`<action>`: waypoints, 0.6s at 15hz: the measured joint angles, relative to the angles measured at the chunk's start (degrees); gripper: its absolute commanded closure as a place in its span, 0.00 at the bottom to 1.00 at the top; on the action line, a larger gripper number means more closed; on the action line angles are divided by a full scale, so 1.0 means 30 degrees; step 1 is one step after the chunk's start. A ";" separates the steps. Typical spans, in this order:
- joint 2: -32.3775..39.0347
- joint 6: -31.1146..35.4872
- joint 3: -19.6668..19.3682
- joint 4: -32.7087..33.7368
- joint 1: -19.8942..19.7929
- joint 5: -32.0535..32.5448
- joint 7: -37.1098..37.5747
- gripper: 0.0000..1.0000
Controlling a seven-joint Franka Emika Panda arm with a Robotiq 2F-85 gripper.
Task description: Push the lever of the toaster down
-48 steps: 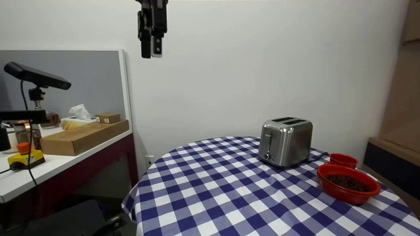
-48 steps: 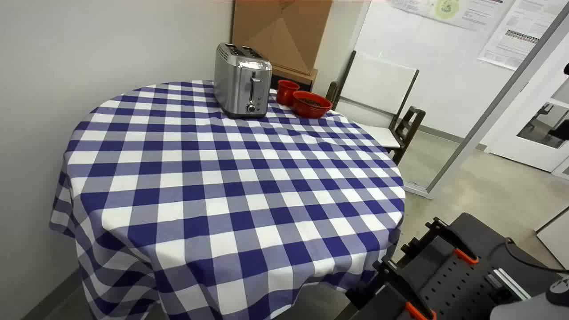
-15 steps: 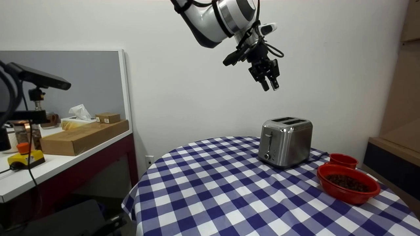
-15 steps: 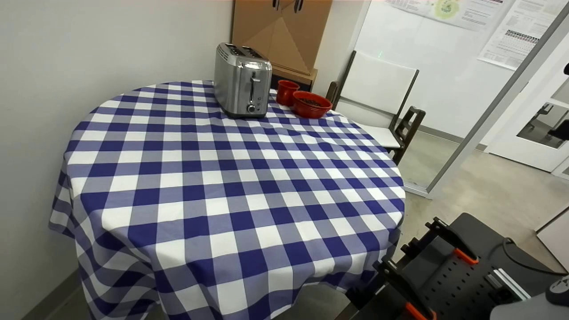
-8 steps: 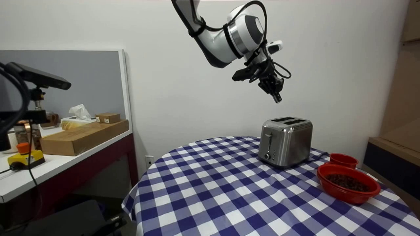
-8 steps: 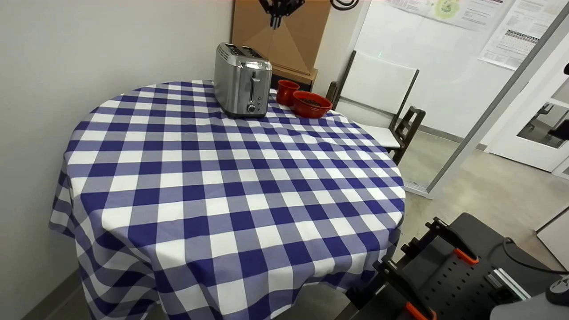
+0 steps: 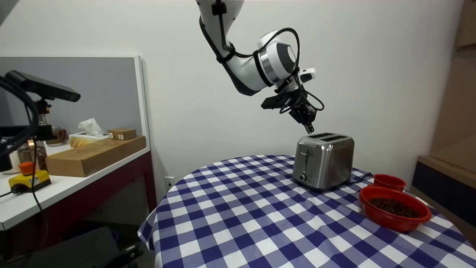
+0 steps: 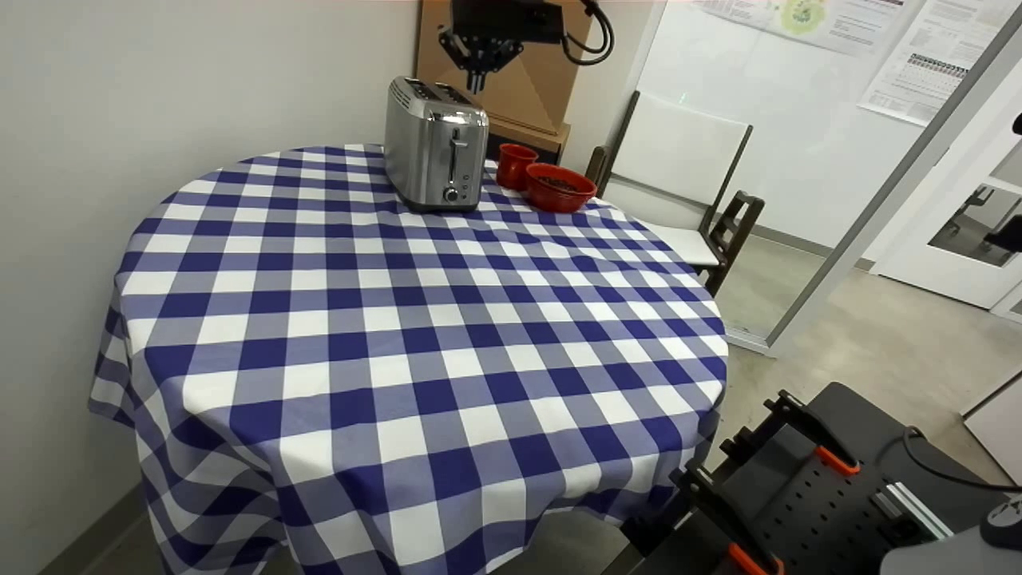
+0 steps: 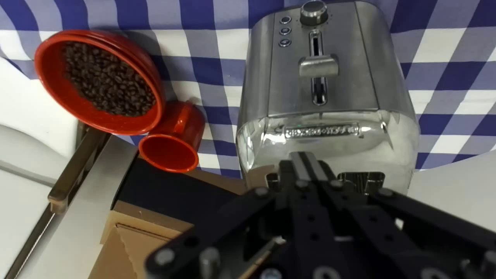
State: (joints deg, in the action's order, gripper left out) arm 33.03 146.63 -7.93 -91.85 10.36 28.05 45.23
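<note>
We found the toaster [image 7: 325, 162] upright on the cloth-covered counter [image 8: 383, 343], turned so that its lever [image 9: 318, 66] faced the broad middle of that counter; we judged the placing sensible, since it left room for pushing from the front. The lever stood near the upper end of its slot [image 9: 319, 93], so the push was not yet done. The tool [image 9: 304, 157] hung over the toaster's top, toward its front edge and seemingly just apart, its fingers [image 9: 299, 166] side by side with no gap we could see, holding nothing. We took that to be on purpose: paired fingers made one stiff rod, and pressing called for no grasp. Going straight down would likely have met the toaster's top, so we thought the tool needed to move out past the front edge first. To one side, apart from the toaster, sat a red bowl [image 7: 385, 219] of dark beans [image 9: 112, 85] and a red cup [image 8: 517, 172], we judged out of the way.
</note>
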 measured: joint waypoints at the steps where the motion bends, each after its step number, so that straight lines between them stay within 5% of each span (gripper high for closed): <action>1: 0.0229 0.0000 -0.0011 0.0114 0.0077 -0.0144 0.0000 1.00; 9: 0.1788 -0.0002 -0.0298 0.0997 0.0396 -0.1247 -0.0003 1.00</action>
State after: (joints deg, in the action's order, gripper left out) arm 38.40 146.62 -8.83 -88.86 11.55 24.31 45.22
